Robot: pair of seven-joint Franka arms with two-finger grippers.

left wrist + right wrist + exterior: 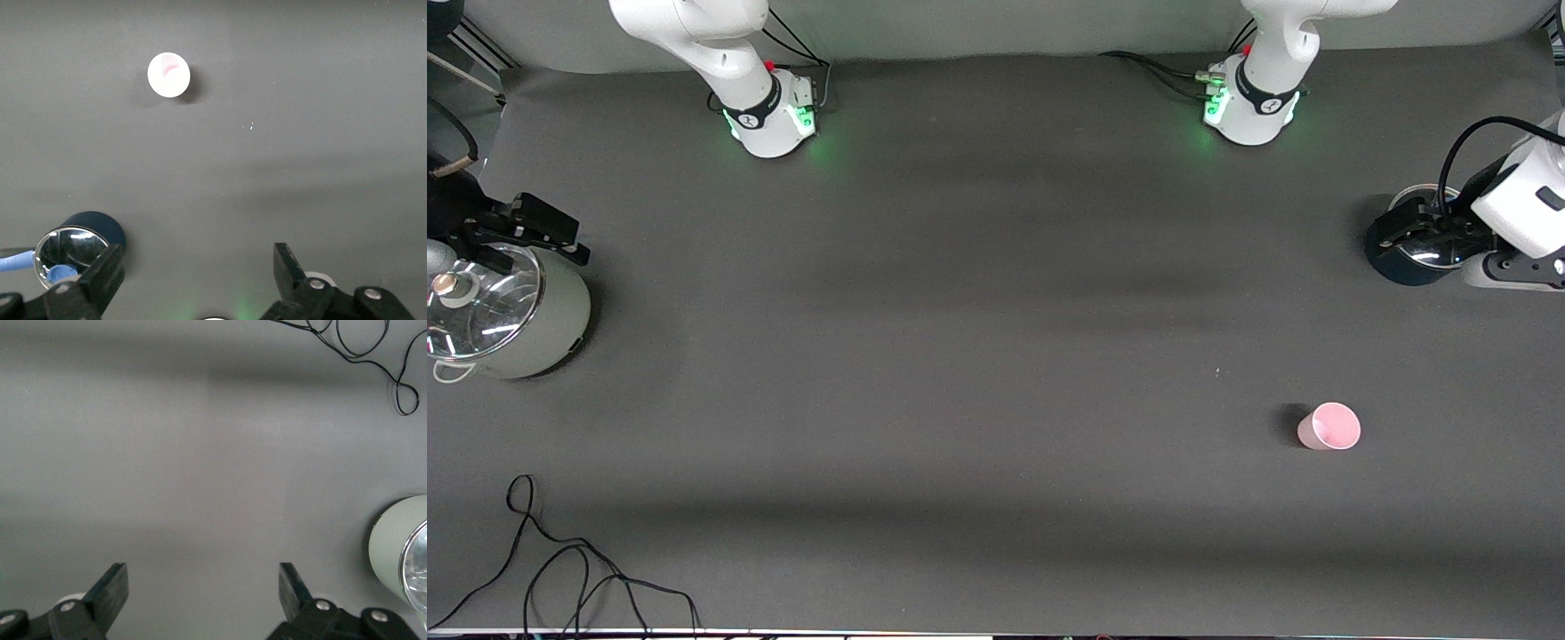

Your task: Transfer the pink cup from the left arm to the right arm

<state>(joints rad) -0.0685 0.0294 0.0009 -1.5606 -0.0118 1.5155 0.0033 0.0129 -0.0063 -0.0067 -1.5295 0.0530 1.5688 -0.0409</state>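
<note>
Loose cable point(560, 569) coils at the table's point(996, 293) near edge. Pink cup point(1329, 427) stands alone on open mat, well apart from both spread-fingered grippers: left gripper point(1414, 233) over the dark pot point(1396, 262), right gripper point(520, 229) beside the lidded pot point(543, 329).

A dark grey table point(996, 293) meets a pale wall point(996, 27).

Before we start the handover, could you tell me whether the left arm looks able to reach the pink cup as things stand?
Probably yes. The pink cup stands alone on bare mat toward the left arm's end, with nothing between it and the open left claw, which hangs over the dark pot.
</note>
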